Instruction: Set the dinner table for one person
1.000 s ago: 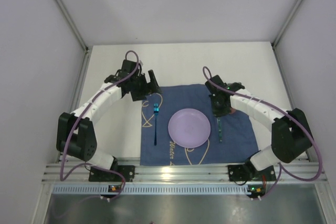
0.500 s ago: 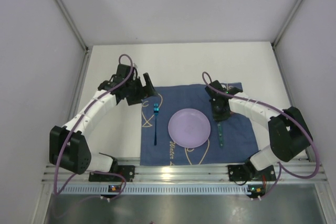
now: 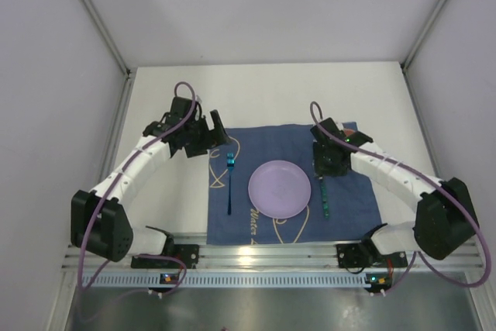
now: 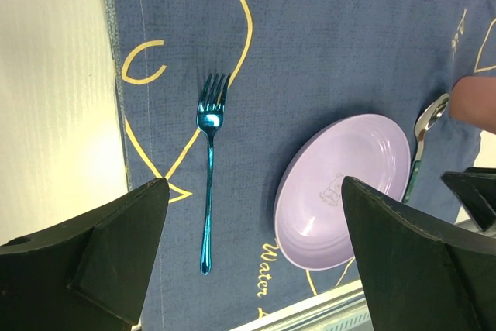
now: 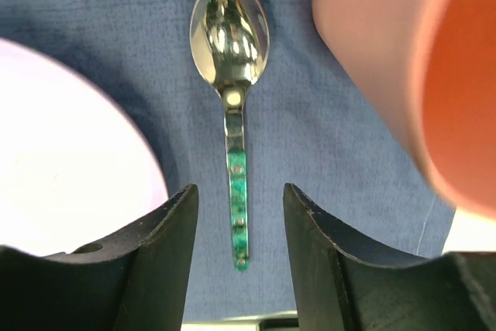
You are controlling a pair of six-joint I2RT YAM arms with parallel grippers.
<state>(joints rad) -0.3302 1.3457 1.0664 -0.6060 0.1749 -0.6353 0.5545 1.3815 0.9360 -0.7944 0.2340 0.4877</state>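
Left gripper (image 3: 209,132): jaws wide apart, empty, hanging over the far-left corner of the cloth (image 4: 325,44). Arm swung a bit left over the last second, then stopped; nothing on that side touched. Fork (image 4: 208,184) lies flat on the cloth, left of the plate (image 4: 345,187), tines pointing away from the bases, same spot as before.

Plate mid-cloth, unmoved. Cloth sits on the near half of the table (image 3: 263,91).

Spoon (image 5: 235,122) lies flat on the cloth just right of the plate, bowl toward the far edge. Right gripper (image 3: 325,162) was shut low on it a second ago; now the jaws are apart and the handle shows loose between them, touching neither. So the spoon has just been let go.

Cup (image 5: 418,60) stands beside the spoon's bowl, at the far-right corner of the cloth.

Judgement: fork, plate, spoon and cup all down, so the setting looks about done. Right arm only needs to lift clear without knocking the cup.
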